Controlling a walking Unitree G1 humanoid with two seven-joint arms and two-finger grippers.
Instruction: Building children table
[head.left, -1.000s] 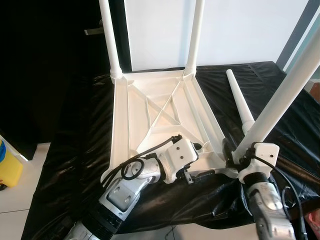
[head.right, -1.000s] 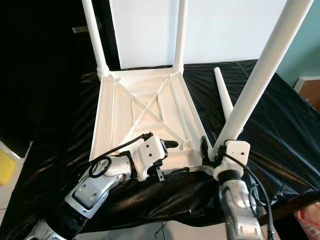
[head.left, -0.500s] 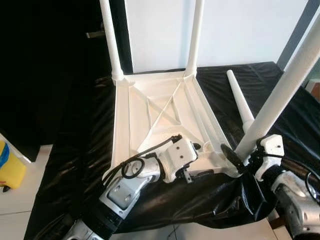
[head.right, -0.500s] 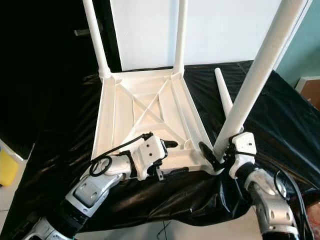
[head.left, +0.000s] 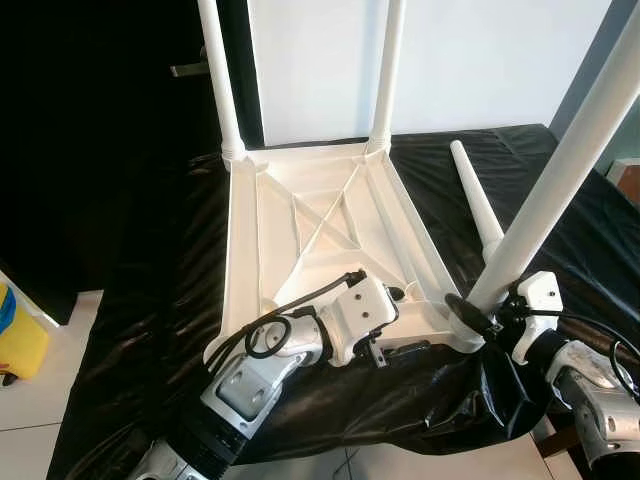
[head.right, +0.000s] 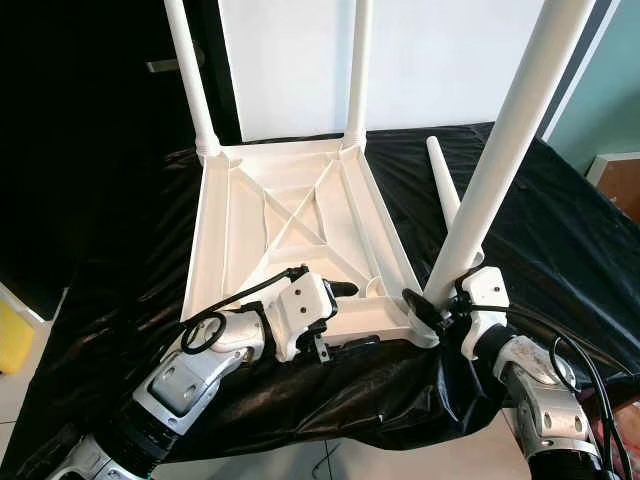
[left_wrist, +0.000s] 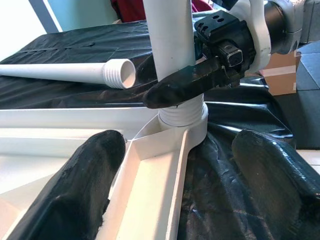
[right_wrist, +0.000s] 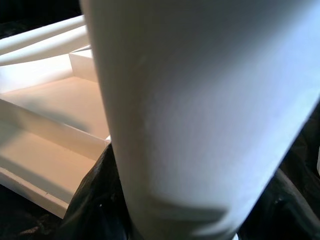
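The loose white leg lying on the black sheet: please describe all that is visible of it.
The loose leg is a smooth white tube, plastic by its look, lying flat on the black sheet beside the upturned table top, on the robot's right. It narrows toward its far end; its near end is open, hollow and ridged with threads, close to the leg held by the right gripper. Nothing grips it.

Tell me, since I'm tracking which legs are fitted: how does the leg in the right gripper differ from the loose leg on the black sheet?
The held leg stands upright, its threaded end in the tabletop's near corner socket; the loose leg lies flat on the sheet, beside the tabletop. The right gripper clamps the held leg near its base; nothing touches the loose leg, whose threaded end is open to view. Both are white tapered tubes.
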